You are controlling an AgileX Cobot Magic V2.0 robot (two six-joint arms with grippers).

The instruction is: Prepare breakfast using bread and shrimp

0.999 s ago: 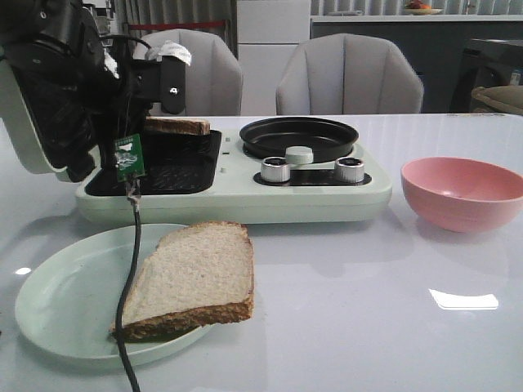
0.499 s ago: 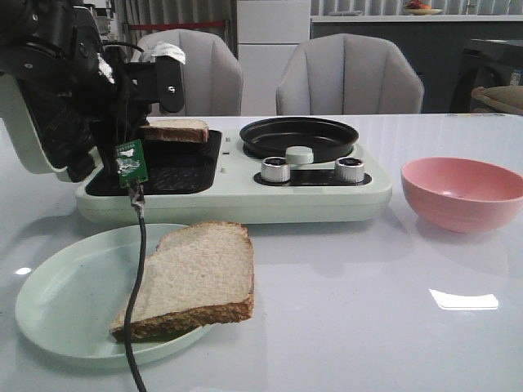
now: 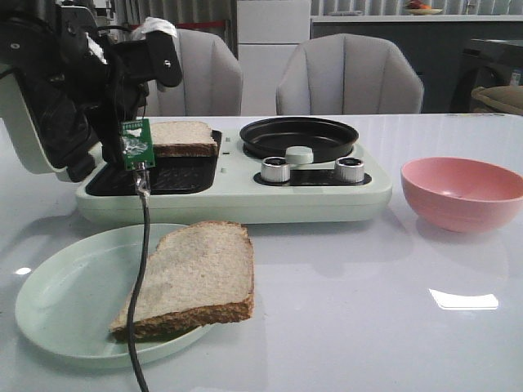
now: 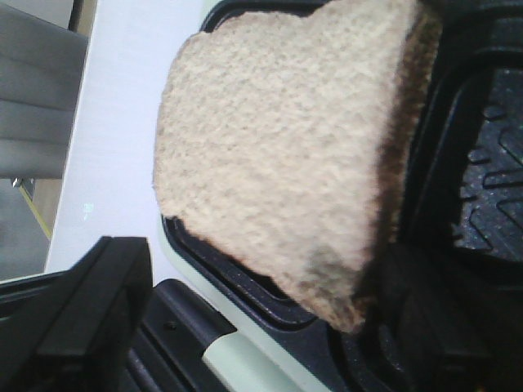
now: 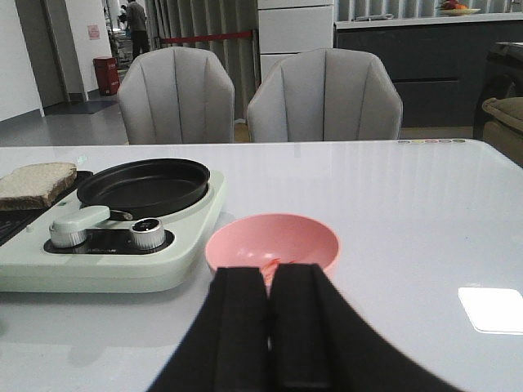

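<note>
The left end effector (image 3: 135, 82) hangs over the open grill side of a pale green breakfast maker (image 3: 237, 192); its fingers are parted. Just beside it, one slice of bread (image 3: 184, 138) lies tilted across the grill plate's (image 4: 490, 196) far edge. The right end effector (image 5: 270, 327) has its black fingers closed on something small and orange-pink, probably shrimp (image 5: 270, 263), just short of a pink bowl. A black round pan (image 3: 298, 137) sits on the appliance's right half. A second slice (image 3: 196, 278) rests on a pale green plate (image 3: 57, 302) at the front of the white surface (image 3: 368, 310).
</note>
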